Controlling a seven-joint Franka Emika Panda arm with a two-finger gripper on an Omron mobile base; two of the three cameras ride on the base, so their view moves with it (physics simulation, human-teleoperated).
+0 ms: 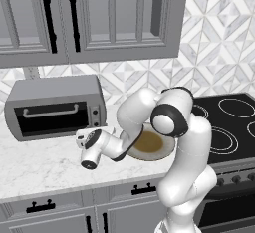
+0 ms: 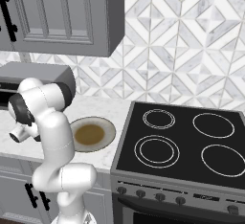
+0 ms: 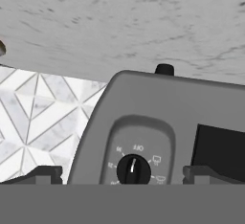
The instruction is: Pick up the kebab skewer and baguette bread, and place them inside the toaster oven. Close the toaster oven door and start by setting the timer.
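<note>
The grey toaster oven (image 1: pixel 55 105) stands on the counter at the left, its dark glass door (image 1: pixel 50 121) shut upright with the bar handle (image 1: pixel 51 111) across the top. The kebab skewer and the baguette bread are out of view. My gripper (image 1: pixel 82 140) hovers just in front of the oven's right-hand knob panel (image 1: pixel 95 115). The hand view is rolled upside down. In it my gripper (image 3: pixel 123 173) is open, its fingertips (image 3: pixel 45 173) spread wide either side of a black dial (image 3: pixel 133 169), apart from it and holding nothing. The oven (image 2: pixel 40 74) sits behind my arm.
A round beige plate (image 1: pixel 149 145) with a brown centre lies bare on the marble counter (image 1: pixel 40 167), partly behind my arm. A black stove top (image 2: pixel 186 141) takes up the right. Grey wall cabinets (image 1: pixel 99 18) hang above the oven.
</note>
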